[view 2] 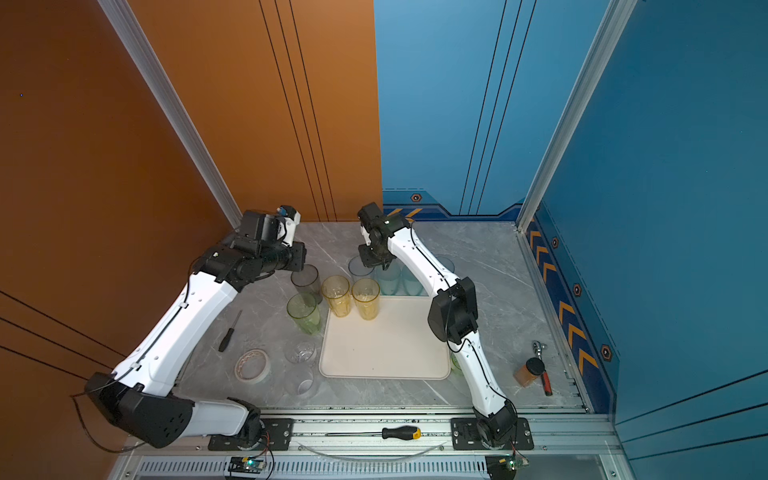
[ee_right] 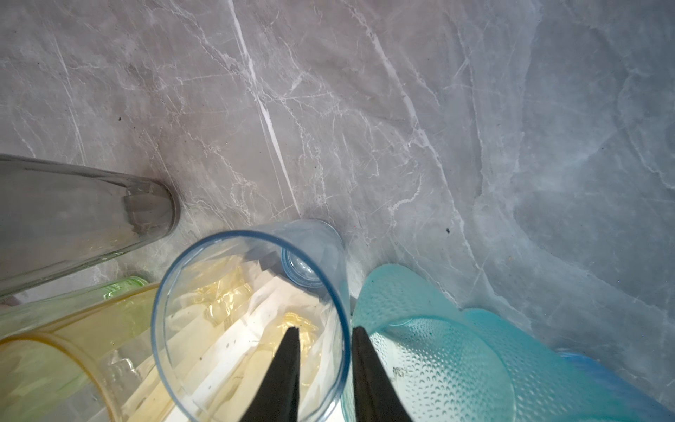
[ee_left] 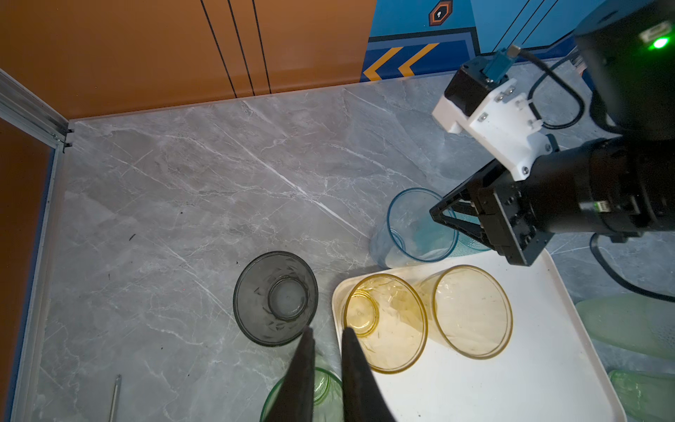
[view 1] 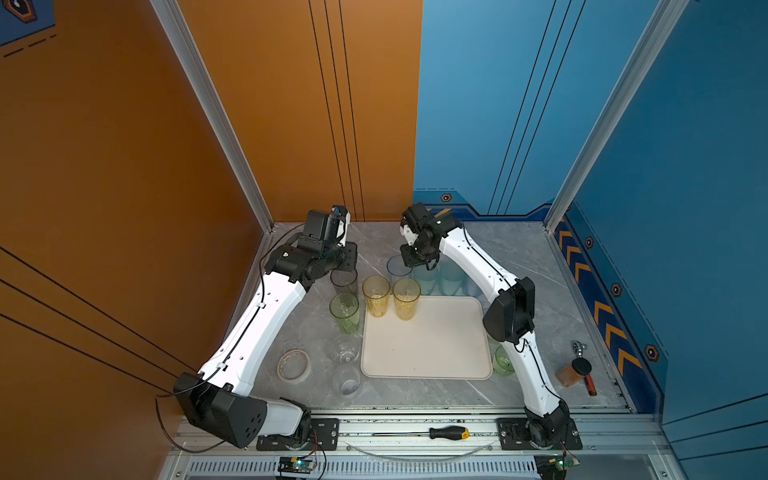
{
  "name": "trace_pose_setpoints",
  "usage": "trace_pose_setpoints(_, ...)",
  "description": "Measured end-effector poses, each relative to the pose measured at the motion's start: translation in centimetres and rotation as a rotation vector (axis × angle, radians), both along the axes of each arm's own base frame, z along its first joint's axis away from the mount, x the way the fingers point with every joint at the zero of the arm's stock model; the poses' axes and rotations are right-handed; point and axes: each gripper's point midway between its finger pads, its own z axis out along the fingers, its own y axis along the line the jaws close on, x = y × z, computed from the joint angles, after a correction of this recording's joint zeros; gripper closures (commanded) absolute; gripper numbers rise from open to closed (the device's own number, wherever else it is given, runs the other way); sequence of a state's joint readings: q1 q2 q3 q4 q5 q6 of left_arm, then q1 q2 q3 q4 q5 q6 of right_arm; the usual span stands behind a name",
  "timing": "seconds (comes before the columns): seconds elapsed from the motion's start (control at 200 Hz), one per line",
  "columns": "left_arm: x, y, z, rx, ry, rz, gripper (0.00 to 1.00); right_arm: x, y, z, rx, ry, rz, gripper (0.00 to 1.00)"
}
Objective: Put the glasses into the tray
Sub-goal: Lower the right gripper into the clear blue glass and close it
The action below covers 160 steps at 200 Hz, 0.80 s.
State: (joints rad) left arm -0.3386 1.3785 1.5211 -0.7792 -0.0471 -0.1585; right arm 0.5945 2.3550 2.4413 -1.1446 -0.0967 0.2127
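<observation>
Straddling the rim of the blue glass (ee_right: pixel 252 303), the right gripper (ee_right: pixel 325 329) has one finger inside the mouth and one outside. Its claw is narrow, but the inner finger stands clear of the wall, so the glass is not pinched. In both top views this blue glass (view 1: pixel 398 266) stands upright on the grey table (view 1: pixel 519 257), just beyond the far edge of the tray (view 1: pixel 428 345). Two teal glasses (view 1: pixel 426 276) stand just to its right, also on the table. Two yellow glasses (view 1: pixel 376 295) stand upright inside the tray at its far left corner, side by side, and the rest of the tray is bare. The left gripper (ee_left: pixel 328 330) hangs above the gap between the grey glass (ee_left: pixel 275 297) and the left one of the yellow pair. Its claw is narrow, with only a slim gap and nothing between the fingers. The grey glass stands on the table left of the tray's far corner, with the tall green glass (view 1: pixel 345 311) just nearer. Two clear glasses (view 1: pixel 345 349) stand nearer again, along the tray's left edge. A short green glass (view 1: pixel 503 361) sits at the tray's near right corner, partly hidden by the right arm. A tape roll (view 1: pixel 294 365) lies left of the clear glasses. A brown jar (view 1: pixel 573 372) stands well off to the right, and a screwdriver (view 1: pixel 449 433) lies on the near rail.
</observation>
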Motion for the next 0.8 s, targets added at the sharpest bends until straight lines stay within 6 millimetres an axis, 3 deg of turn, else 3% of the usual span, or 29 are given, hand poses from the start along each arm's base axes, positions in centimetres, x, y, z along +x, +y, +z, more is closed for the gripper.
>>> trace_pose_setpoints(0.18,0.2,-0.2,-0.2,-0.003,0.005,-0.005,0.83,0.1,0.1,0.2,0.003,-0.006,0.003,0.79)
trace_pose_setpoints(0.361,0.3,-0.1,-0.4,-0.005,0.01,-0.004,0.83,0.2,0.1,-0.9,-0.011,0.009,0.003,0.8)
trace_pose_setpoints(0.801,0.3,0.2,-0.9,-0.007,0.024,0.002,0.83,0.8,-0.1,-1.4,-0.046,-0.019,-0.007,0.95)
